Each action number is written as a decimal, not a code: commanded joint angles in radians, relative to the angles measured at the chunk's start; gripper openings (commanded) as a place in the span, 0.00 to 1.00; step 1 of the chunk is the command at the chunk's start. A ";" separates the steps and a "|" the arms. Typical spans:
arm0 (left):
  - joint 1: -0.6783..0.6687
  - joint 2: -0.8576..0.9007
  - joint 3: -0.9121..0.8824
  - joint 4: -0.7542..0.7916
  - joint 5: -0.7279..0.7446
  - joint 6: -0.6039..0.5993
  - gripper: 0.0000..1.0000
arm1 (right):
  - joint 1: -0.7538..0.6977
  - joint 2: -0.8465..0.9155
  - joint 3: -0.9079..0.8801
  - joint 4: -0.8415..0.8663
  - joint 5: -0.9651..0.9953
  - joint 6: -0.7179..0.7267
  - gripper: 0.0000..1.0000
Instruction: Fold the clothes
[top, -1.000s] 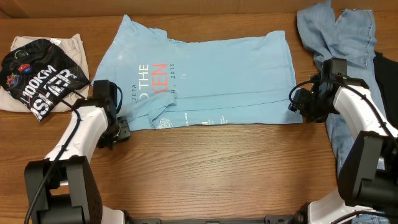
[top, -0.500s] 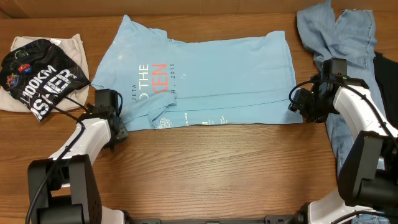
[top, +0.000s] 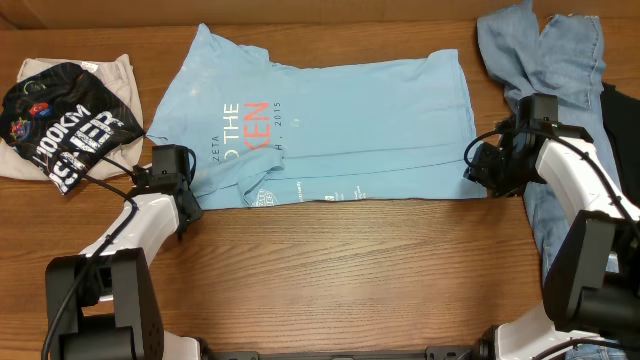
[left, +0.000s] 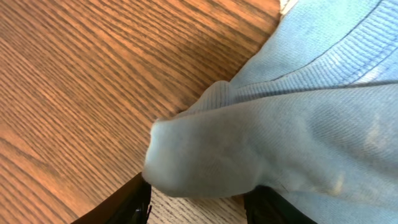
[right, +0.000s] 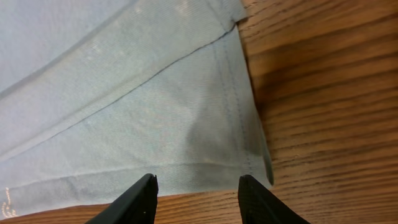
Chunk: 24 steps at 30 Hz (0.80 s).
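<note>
Left pincer (left: 198, 205) has shifted slightly at the near left corner of the T-shirt (top: 350, 130), cloth bunched between its fingers; grip unclear. Right pincer (right: 198, 186) stands partly open over the T-shirt's near right corner, holding nothing. The T-shirt lies spread on the desk (top: 330, 270).

We note wooden desk (top: 330, 270). Far left: black shirt (top: 65, 130) with big white lettering, lying crumpled on cream cloth (top: 118, 72). Far right: blue jeans (top: 540, 55), rumpled; dark cloth (top: 618, 110) touching them.
</note>
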<state>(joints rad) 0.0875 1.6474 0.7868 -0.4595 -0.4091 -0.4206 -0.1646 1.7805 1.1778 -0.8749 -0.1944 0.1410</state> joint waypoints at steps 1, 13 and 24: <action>0.006 0.013 -0.021 -0.011 -0.019 -0.021 0.52 | 0.024 -0.008 0.046 0.006 -0.002 -0.034 0.47; 0.004 0.013 -0.021 -0.014 0.034 -0.022 0.55 | 0.090 0.069 0.024 0.064 -0.002 -0.024 0.45; 0.004 0.013 -0.021 0.025 0.077 -0.022 0.63 | 0.091 0.132 0.015 0.095 -0.002 -0.011 0.45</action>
<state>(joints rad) 0.0875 1.6455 0.7868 -0.4496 -0.3954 -0.4210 -0.0750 1.8942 1.1957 -0.7830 -0.1947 0.1265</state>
